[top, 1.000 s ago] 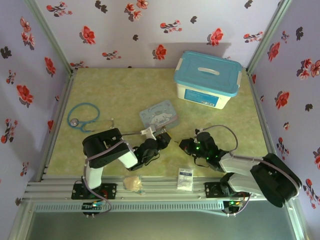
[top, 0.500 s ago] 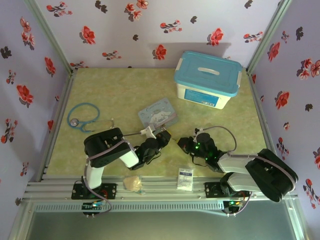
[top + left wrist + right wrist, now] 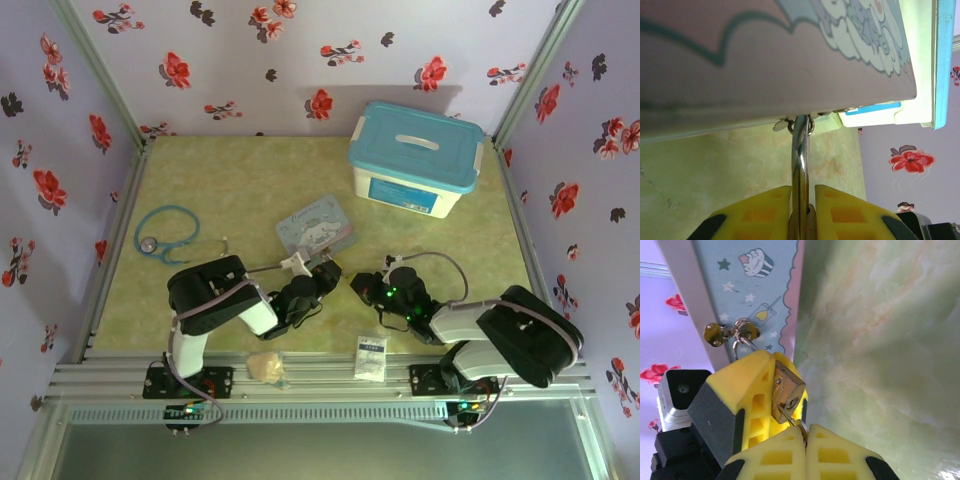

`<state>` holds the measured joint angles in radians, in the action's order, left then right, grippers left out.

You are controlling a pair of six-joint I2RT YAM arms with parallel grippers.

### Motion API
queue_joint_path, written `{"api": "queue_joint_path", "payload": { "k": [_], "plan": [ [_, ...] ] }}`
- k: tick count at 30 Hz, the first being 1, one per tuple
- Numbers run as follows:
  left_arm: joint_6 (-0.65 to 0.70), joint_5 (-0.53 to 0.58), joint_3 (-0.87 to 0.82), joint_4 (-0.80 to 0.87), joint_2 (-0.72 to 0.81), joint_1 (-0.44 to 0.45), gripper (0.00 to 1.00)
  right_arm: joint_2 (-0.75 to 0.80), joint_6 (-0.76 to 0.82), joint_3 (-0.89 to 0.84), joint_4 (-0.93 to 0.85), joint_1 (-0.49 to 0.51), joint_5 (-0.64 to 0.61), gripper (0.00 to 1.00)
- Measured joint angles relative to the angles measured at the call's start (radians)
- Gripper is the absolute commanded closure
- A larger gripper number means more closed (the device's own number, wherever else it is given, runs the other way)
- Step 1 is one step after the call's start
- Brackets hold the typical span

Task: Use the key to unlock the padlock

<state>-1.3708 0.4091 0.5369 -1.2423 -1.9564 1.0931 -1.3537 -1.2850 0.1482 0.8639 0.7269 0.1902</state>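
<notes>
Well, from above I see the green marbled table (image 3: 240, 180) walled in by flower-print panels. The biggest thing on it is the white plastic storage box with a teal lid (image 3: 415, 158), at the far right. The flat pale-blue cartoon-printed tin (image 3: 318, 228) lies about mid-table, and the teal stethoscope (image 3: 165, 235) is coiled well to the left. At the near edge the white printed sachet (image 3: 370, 357) lies flat between my two arm bases.

Both arms reach inward and meet just near of the tin. My left hand (image 3: 801, 192) has its yellow fingers closed on the body of the small brass square-bodied padlock (image 3: 788, 390). Its thin steel shackle runs up through the little metal hasp (image 3: 735, 332) on the tin's edge, so the lock hangs from the tin, just off the table.

In the right wrist view, the brass body sits between the left hand's yellow fingers, its keyhole end facing my right hand (image 3: 805, 440). That hand's fingers are closed together on the thin silvery metal key (image 3: 786, 414). The key's blade bridges the short gap into the bottom of the lock. I cannot tell how far it has gone in.
</notes>
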Motion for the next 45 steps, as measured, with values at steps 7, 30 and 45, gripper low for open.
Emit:
{"api": "queue_joint_path", "payload": {
  "k": [7, 30, 45],
  "plan": [
    [-0.008, 0.003, 0.002, 0.001, 0.0, 0.0, 1.0, -0.034, -0.009, -0.004, 0.057, 0.011, -0.011, 1.0],
    [-0.035, 0.01, 0.003, -0.013, 0.0, 0.0, 1.0, -0.111, -0.029, -0.057, 0.207, 0.019, -0.036, 1.0],
    [-0.037, 0.013, 0.002, -0.015, -0.001, 0.002, 1.0, -0.247, -0.044, -0.069, 0.402, 0.019, -0.033, 1.0]
  ]
}}
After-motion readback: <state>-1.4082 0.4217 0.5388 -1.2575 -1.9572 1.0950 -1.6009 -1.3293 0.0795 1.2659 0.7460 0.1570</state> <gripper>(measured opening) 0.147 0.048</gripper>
